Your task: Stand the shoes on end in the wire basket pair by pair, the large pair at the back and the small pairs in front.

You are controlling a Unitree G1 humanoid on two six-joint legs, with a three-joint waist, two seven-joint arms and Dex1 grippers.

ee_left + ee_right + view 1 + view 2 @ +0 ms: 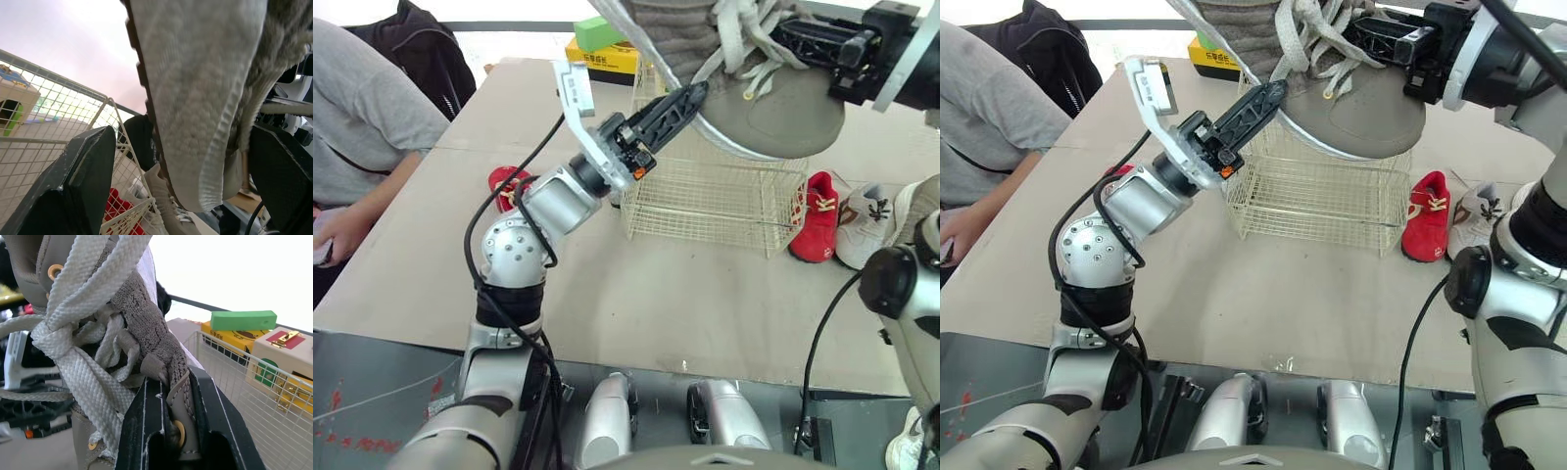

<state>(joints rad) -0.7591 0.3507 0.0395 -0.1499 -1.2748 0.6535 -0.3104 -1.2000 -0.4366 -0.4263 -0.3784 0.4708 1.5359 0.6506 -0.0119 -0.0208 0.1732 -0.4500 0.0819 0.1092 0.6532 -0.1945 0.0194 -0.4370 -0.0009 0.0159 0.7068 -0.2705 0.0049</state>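
A person in a grey top point(357, 108) sits at the left side of the table point(656, 294). A small red shoe point(505, 183) lies on the table just behind the left arm. The left gripper point(690, 98) reaches up to the sole of the big grey shoe point(778, 113). Its fingers point(78, 186) are spread wide, one on each side of the sole. The big grey shoe hangs in the air over the wire basket point(705, 201), which stands on the table. The right gripper point(175, 382) holds the shoe, its fingers pressed tight on the flap by the laces point(73, 357). Right of the basket lie a second red shoe point(818, 220) and a pale grey shoe point(867, 225), side by side.
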